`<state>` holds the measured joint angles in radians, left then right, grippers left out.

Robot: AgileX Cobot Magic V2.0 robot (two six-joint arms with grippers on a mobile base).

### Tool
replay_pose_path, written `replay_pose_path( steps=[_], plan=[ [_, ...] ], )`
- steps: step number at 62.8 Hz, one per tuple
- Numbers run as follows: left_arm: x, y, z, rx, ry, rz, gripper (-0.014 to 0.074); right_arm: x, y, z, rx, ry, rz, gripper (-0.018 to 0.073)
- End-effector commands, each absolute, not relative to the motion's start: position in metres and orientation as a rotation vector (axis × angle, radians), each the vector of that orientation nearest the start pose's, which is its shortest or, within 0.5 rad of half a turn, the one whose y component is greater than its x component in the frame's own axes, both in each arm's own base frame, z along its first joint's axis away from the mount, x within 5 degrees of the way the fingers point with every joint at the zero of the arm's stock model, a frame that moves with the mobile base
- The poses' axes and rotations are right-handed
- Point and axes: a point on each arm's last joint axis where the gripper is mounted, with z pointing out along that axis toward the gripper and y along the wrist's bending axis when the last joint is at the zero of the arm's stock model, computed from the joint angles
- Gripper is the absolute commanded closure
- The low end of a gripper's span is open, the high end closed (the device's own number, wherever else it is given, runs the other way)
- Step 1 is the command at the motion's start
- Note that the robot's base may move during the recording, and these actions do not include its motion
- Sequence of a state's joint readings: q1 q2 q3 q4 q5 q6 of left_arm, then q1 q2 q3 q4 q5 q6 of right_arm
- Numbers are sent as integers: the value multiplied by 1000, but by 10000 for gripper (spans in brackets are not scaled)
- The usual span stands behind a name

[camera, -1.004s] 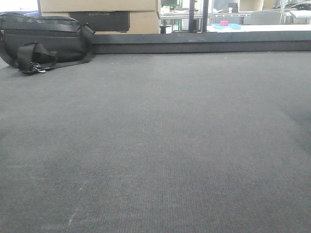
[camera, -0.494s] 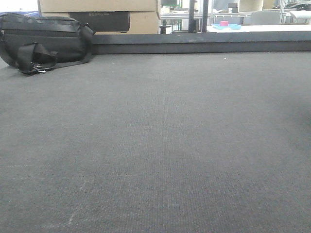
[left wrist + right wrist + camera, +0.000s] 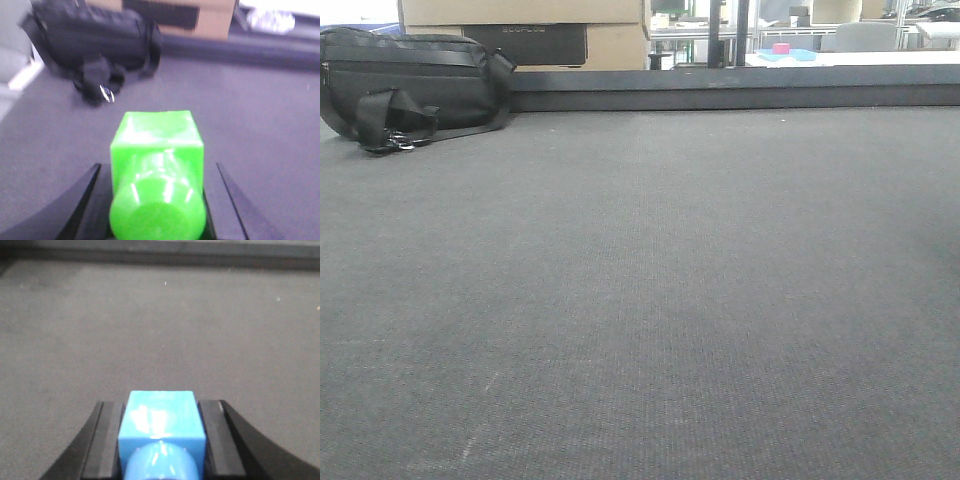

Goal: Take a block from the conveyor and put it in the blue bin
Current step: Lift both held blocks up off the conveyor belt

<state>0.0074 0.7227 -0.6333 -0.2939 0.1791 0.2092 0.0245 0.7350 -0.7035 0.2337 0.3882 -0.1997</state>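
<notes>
Hardly anything has shifted on the front camera over the last second: the black bag [image 3: 410,85] sits where it did in the far left corner of the conveyor [image 3: 640,300], against the dark rail [image 3: 740,95], with the cardboard box [image 3: 520,12] behind it; only the faint shading at the belt's right edge has thinned. From the left wrist camera I see the left gripper [image 3: 157,167] clamped narrowly on a green block [image 3: 157,145], its dark fingers [image 3: 85,200] flush against both sides and a round green peg pointing back at the lens. That block faces the far left corner, with the bag [image 3: 90,40] and the box [image 3: 215,20] ahead of it, blurred. On the right wrist camera the right gripper [image 3: 161,407] grips a blue block [image 3: 161,422] the same way, pads pressed to either side, over open belt [image 3: 160,330] with the rail [image 3: 200,257] along the far edge. I cannot tell whether either block touches the belt or hangs above it. Neither arm shows on the front camera.
</notes>
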Motion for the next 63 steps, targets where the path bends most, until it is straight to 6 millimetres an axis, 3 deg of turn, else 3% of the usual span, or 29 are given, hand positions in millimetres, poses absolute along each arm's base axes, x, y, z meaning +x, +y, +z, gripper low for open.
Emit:
replay_pose_path(
  steps=[1, 14, 23, 33, 43, 63],
  plan=[
    [127, -2, 349, -50, 1610, -92, 708, 136, 11, 353, -69, 1818, 102, 721],
    [78, -3, 357, -38, 1434, -93, 708, 115, 11, 362, -64, 1743, 121, 721],
    [58, -3, 362, -30, 1355, -91, 708, 96, 14, 371, -41, 1692, 190, 721],
    [53, -3, 363, -27, 1342, -92, 708, 81, 13, 378, -42, 1618, 185, 721],
    [53, -4, 362, -25, 1351, -94, 708, 67, 8, 398, 1, 1386, 154, 721],
    [53, -3, 362, -26, 1346, -93, 708, 59, 9, 394, -17, 1418, 164, 721]
  ],
)
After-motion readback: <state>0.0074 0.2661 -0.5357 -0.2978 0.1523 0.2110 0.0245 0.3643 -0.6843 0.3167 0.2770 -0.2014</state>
